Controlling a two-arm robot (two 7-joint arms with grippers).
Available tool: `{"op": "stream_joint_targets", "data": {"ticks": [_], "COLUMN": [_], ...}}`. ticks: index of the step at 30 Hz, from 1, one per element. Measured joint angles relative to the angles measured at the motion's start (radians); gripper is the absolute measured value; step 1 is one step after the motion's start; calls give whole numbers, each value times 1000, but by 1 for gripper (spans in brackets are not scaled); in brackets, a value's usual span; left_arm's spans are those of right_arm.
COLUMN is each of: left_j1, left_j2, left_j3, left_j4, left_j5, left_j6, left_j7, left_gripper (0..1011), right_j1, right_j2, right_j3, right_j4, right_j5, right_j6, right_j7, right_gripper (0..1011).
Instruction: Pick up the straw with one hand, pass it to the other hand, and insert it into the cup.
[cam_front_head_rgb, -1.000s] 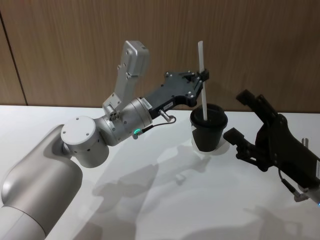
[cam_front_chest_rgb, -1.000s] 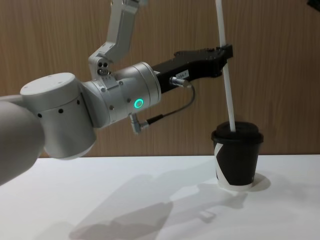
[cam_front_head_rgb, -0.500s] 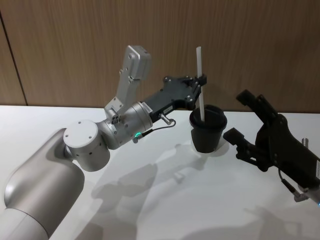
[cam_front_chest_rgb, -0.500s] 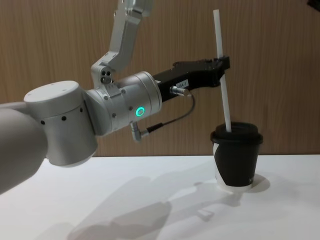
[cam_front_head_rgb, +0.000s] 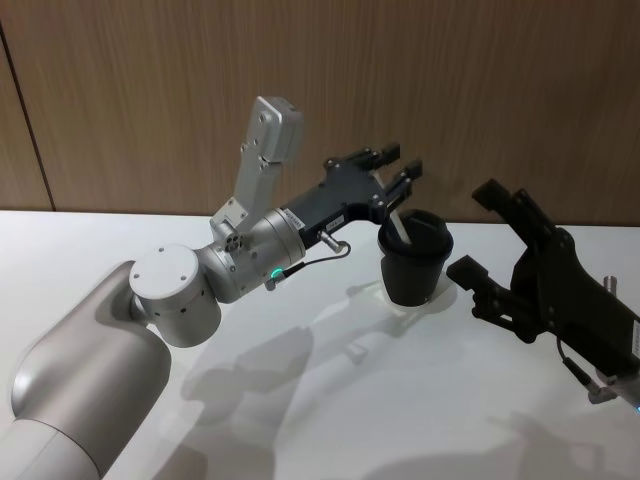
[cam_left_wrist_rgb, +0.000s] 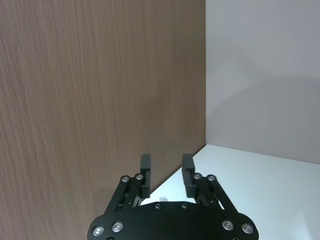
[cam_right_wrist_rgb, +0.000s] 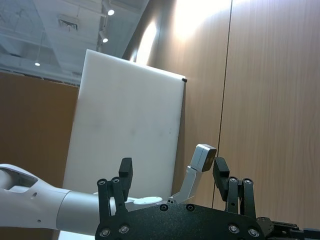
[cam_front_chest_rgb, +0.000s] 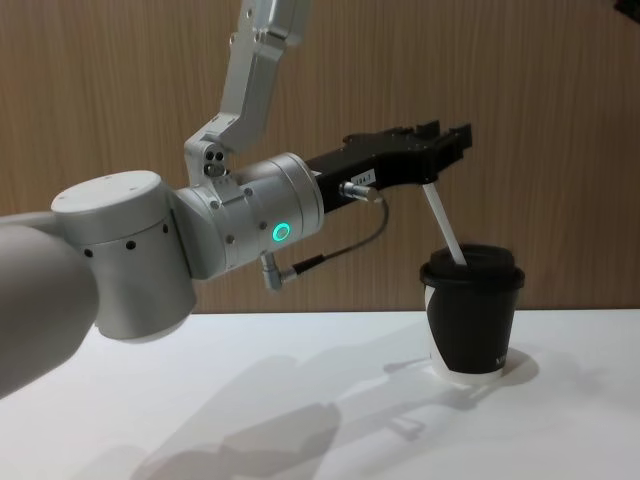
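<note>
The black cup (cam_front_head_rgb: 415, 262) (cam_front_chest_rgb: 476, 322) stands on the white table, lid on. The white straw (cam_front_head_rgb: 399, 223) (cam_front_chest_rgb: 441, 223) sits in the lid's hole and leans toward my left arm, with a short length showing above the lid. My left gripper (cam_front_head_rgb: 402, 160) (cam_front_chest_rgb: 448, 135) (cam_left_wrist_rgb: 166, 168), the one with the silver wrist and green ring, hovers just above the straw's top. It is open, and nothing is between its fingers. My right gripper (cam_front_head_rgb: 478, 230) (cam_right_wrist_rgb: 172, 173) rests to the right of the cup, open and holding nothing.
A wood-panelled wall (cam_front_head_rgb: 480, 90) stands close behind the cup. The white table (cam_front_head_rgb: 330, 410) stretches bare in front of the cup and between the arms. My left arm's silver elbow link (cam_front_head_rgb: 262, 150) rises above the table.
My left gripper has opened and let go of the straw. The straw has slid deeper into the cup and now leans instead of standing tall.
</note>
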Motion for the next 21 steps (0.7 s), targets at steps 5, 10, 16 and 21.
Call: {"op": "stream_joint_targets", "data": {"ticks": [5, 10, 16, 21], "left_j1": [0, 1, 1, 1], "left_j2": [-1, -1, -2, -2], "left_j3": [0, -1, -2, -2], "left_j4": [2, 3, 4, 5], "left_j5": [2, 2, 3, 3], "left_j6": [1, 1, 2, 2], "left_j7": [2, 4, 5, 5], "left_gripper": [496, 675, 855, 981], "right_j1": [0, 0, 0, 0], "right_j2": [0, 0, 0, 0], "right_j3": [0, 0, 0, 0], "right_j4": [0, 0, 0, 0], "right_j5": [0, 0, 0, 0], "right_j6": [0, 0, 0, 0], "right_j7": [0, 0, 0, 0], "right_gripper": [1001, 1001, 1001, 1001]}}
